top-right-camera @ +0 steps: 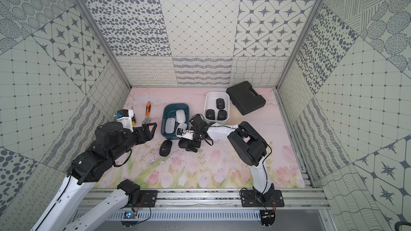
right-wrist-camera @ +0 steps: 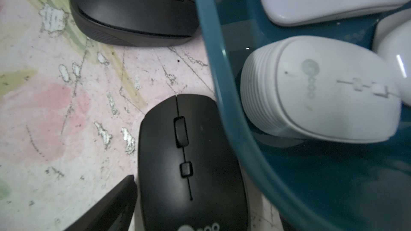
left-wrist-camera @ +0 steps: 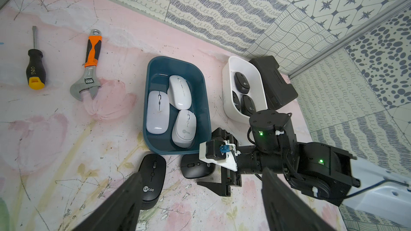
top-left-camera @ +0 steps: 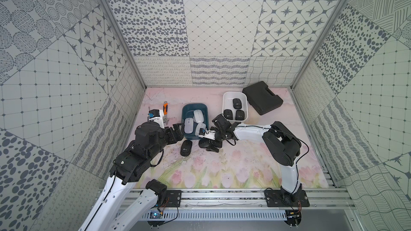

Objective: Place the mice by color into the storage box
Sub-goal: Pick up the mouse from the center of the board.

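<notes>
Now three white mice (left-wrist-camera: 179, 93) lie in the teal box (left-wrist-camera: 155, 63) and three black mice (top-left-camera: 237, 103) in the white box (top-left-camera: 225, 98) near it. On the surface (top-left-camera: 222, 170), just in front of the teal box, the right gripper (top-left-camera: 210, 134) stands with jaws wide apart on either side of one black mouse (left-wrist-camera: 195, 167); the other black mouse (left-wrist-camera: 152, 174) lies free beside it. Over by the teal box's side, the left gripper (top-left-camera: 179, 131) hovers spread and empty
</notes>
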